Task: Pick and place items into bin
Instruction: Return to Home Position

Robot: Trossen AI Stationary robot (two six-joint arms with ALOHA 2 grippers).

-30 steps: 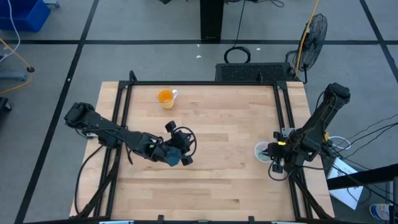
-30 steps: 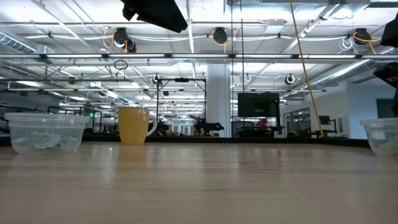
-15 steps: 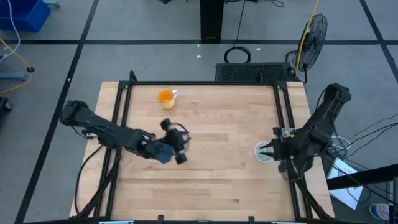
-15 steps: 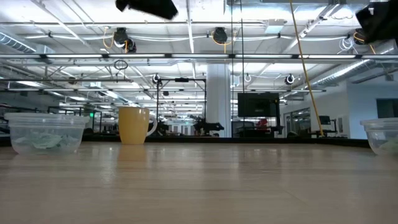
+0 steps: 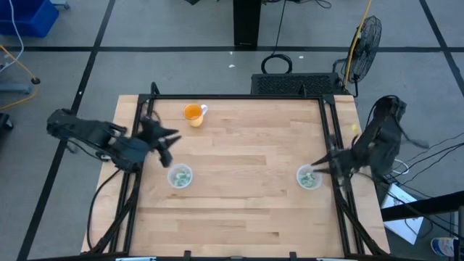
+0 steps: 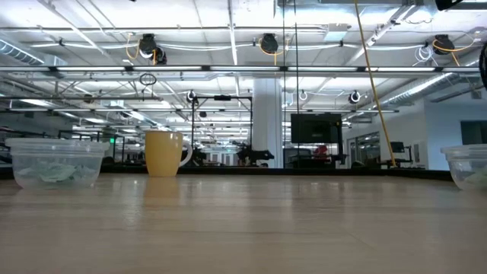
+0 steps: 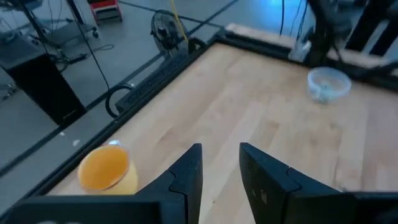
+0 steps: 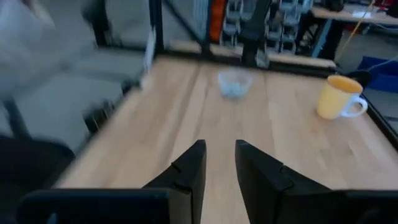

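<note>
Two clear cups stand on the wooden table, one at the near left (image 5: 180,176) and one at the near right (image 5: 309,177). Green-and-white packets lie inside both. The low view shows the left cup (image 6: 55,162) and the right cup (image 6: 468,166) at table level. My left gripper (image 5: 168,138) hovers above the table's left side, beyond the left cup, open by a narrow gap (image 7: 221,165) and holding nothing. My right gripper (image 5: 320,162) hovers just beyond the right cup, also open by a narrow gap (image 8: 219,163) and holding nothing.
An orange mug (image 5: 193,112) stands near the far edge, left of centre; it also shows as the mug (image 7: 106,169) in the left wrist view. Black frame rails (image 5: 330,130) run along the table's left, right and far sides. The middle of the tabletop is bare wood.
My left gripper has drawn back from over the left cup toward the table's left and far side, rising, so the cup now shows uncovered. My right gripper has lifted away from the right cup and turned. The left one has left the top of the low view; a sliver of the right one still shows at the top right.
</note>
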